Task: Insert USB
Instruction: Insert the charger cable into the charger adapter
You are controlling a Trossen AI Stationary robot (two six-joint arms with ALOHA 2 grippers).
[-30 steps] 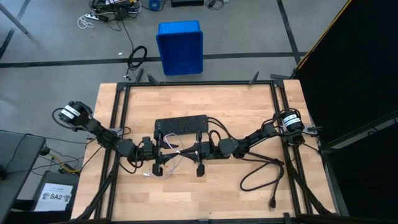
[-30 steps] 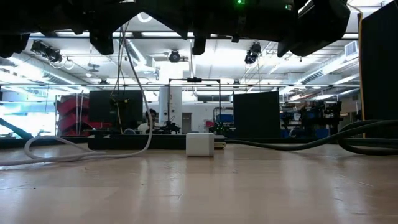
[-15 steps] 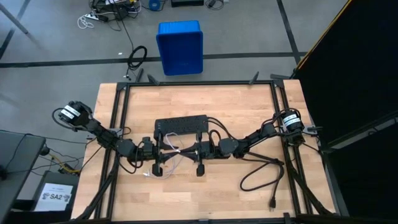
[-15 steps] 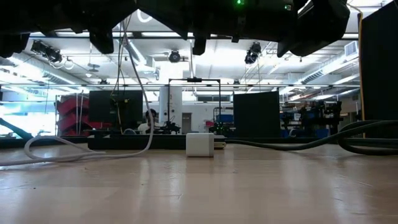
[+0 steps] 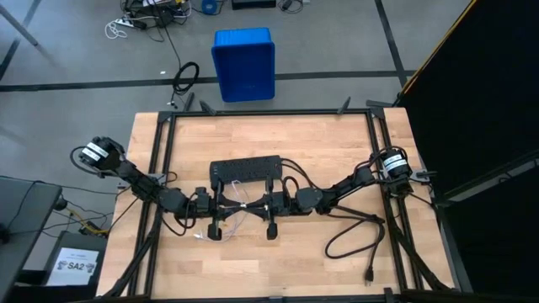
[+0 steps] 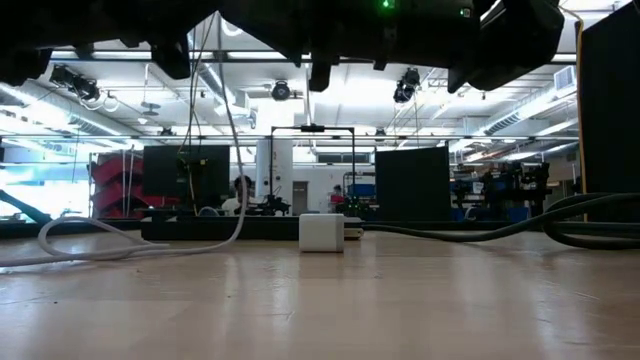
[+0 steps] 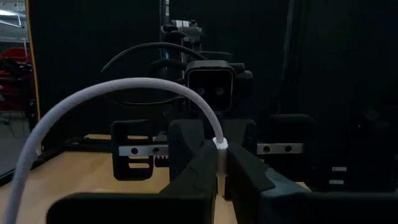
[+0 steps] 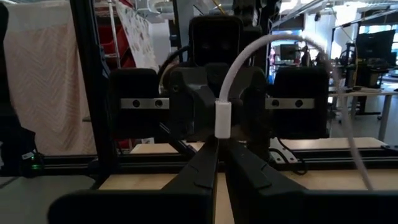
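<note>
The left gripper [image 7: 221,180] has its jaws closed on one small plug end of the thin whitish-grey USB cable [image 7: 99,99]; in the left wrist view the white plug sits pinched between the two dark fingers [image 7: 193,171], and the cable arches up and away from it in a smooth curve. The right gripper [image 8: 219,155] has its jaws closed on the same white plug end, which stands upright between its fingers [image 8: 202,165], with the cable [image 8: 249,53] rising from it and bending over to one side.

In the high view the two grippers face each other just in front of the middle of the wooden bench [image 5: 337,151], the left gripper [image 5: 221,208] and the right gripper [image 5: 263,206] near one another, with the slack of the cable [image 5: 237,210] hanging between them. Each wrist view shows the other arm's gripper and camera straight ahead.

In the low view a loop of the cable [image 6: 130,245] drops from above and trails along the bench top. A small white cube adapter [image 6: 321,232] stands on the bench farther back. A black power strip [image 5: 245,169] lies just beyond the grippers, and a thick black power cord [image 5: 354,236] curls over the bench's right side. A blue plastic crate [image 5: 243,52] stands on the floor beyond the bench.
</note>
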